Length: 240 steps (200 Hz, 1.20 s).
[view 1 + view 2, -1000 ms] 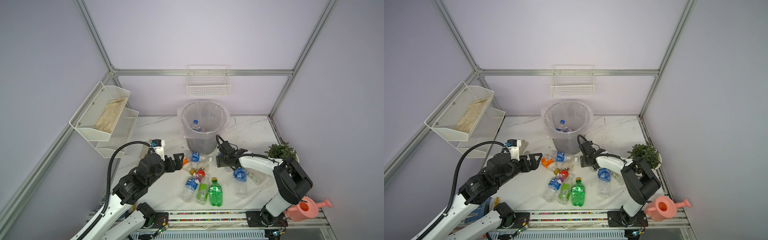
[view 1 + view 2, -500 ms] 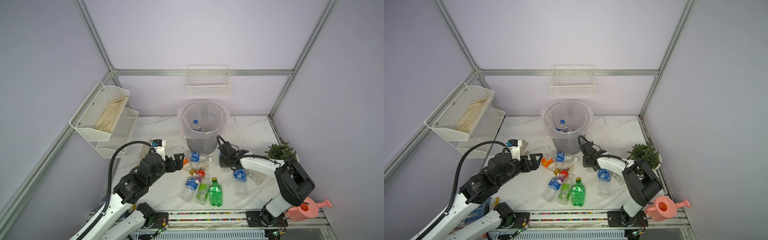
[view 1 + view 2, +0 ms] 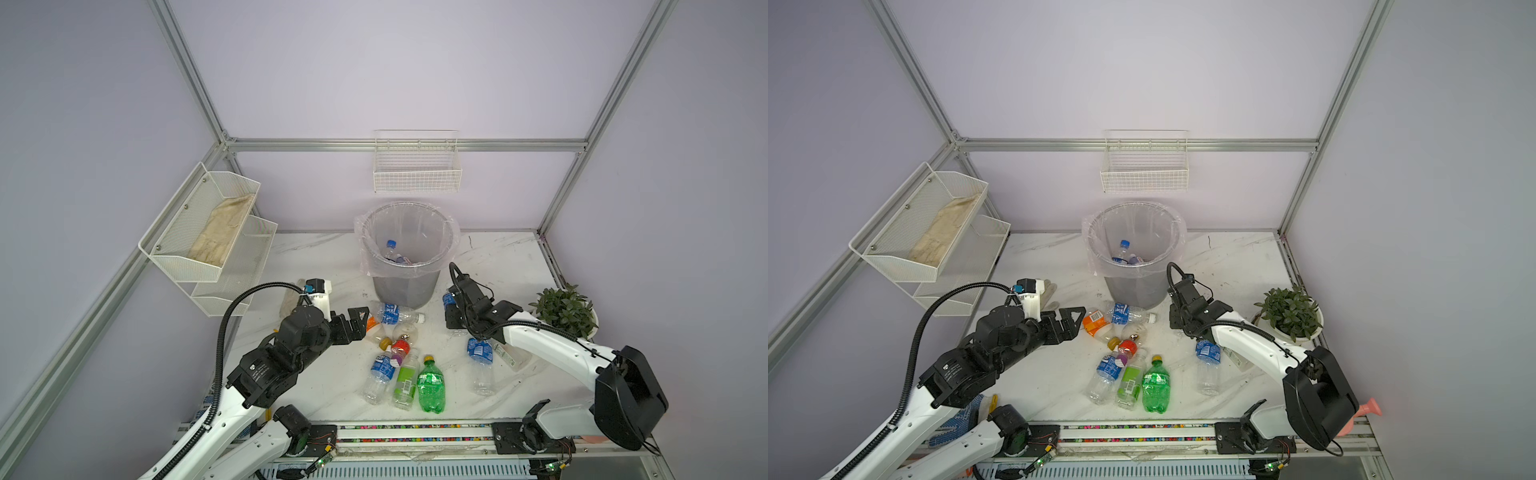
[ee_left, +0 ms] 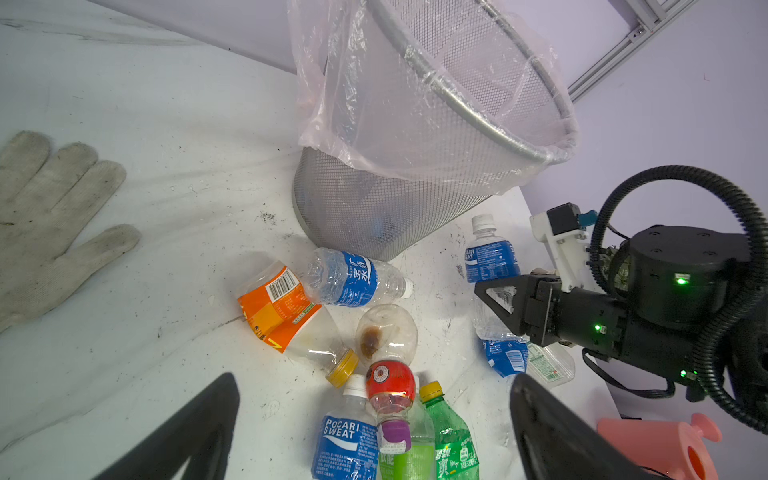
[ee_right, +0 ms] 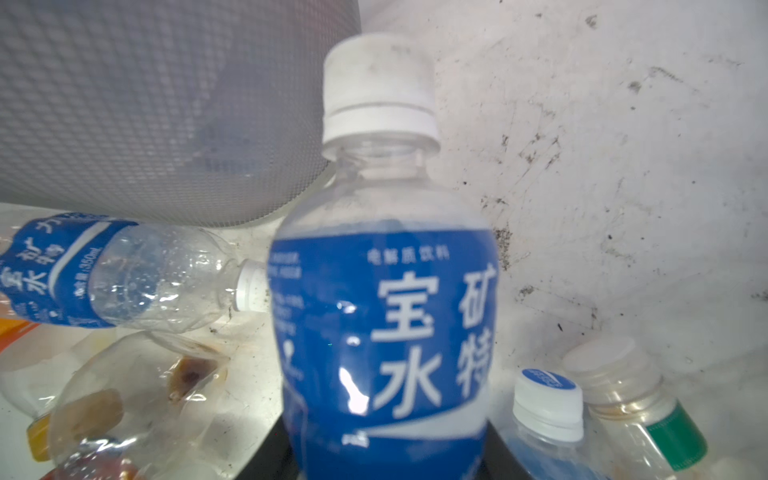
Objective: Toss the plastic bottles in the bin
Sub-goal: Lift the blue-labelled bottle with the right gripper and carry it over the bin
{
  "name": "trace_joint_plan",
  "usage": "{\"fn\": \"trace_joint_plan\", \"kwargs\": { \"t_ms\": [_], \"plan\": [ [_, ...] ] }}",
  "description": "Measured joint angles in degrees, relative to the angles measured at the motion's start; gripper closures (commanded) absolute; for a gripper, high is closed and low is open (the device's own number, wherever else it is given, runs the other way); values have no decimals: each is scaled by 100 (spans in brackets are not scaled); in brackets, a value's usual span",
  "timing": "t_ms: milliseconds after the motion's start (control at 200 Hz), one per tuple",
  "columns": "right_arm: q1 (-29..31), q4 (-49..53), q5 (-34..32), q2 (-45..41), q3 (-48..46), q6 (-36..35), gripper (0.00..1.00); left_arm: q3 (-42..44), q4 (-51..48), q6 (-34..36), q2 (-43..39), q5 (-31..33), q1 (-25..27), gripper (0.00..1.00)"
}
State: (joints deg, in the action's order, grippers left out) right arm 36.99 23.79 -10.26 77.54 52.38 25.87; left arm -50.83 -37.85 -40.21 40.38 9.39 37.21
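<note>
The bin (image 3: 401, 291) is holding a blue-capped bottle (image 3: 390, 248), while other plastic bottles (image 3: 430, 384) are lying on the surface (image 3: 498, 257). The right pincer (image 4: 496, 307) is reaching low and clamping a blue-labelled bottle (image 4: 490, 259) beside the bin's base. The left pincer (image 4: 372, 378) is hovering over the cluster, spread wide apart.

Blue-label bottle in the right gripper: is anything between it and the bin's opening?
Only the wall of the bin itself: the blue-label bottle, clamped in the right gripper, sits low beside it, below its rim. Nothing visible covers the opening.
</note>
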Motion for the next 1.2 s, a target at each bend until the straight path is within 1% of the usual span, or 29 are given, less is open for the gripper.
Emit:
{"fn": "trace_joint_plan", "kwargs": {
  "t_ms": [220, 630, 1200],
  "plan": [
    [0, 177, -59, -708, 85, -2, 69, 22, -4, -90, -13, 0, 7, 0],
    [0, 424, -107, -1770, 621, 0, 68, 136, -4, -127, -98, 0, 37, 0],
    [0, 455, 35, -2774, 1001, -22, 67, 372, -7, -234, -4, 0, 129, 0]
  ]
}}
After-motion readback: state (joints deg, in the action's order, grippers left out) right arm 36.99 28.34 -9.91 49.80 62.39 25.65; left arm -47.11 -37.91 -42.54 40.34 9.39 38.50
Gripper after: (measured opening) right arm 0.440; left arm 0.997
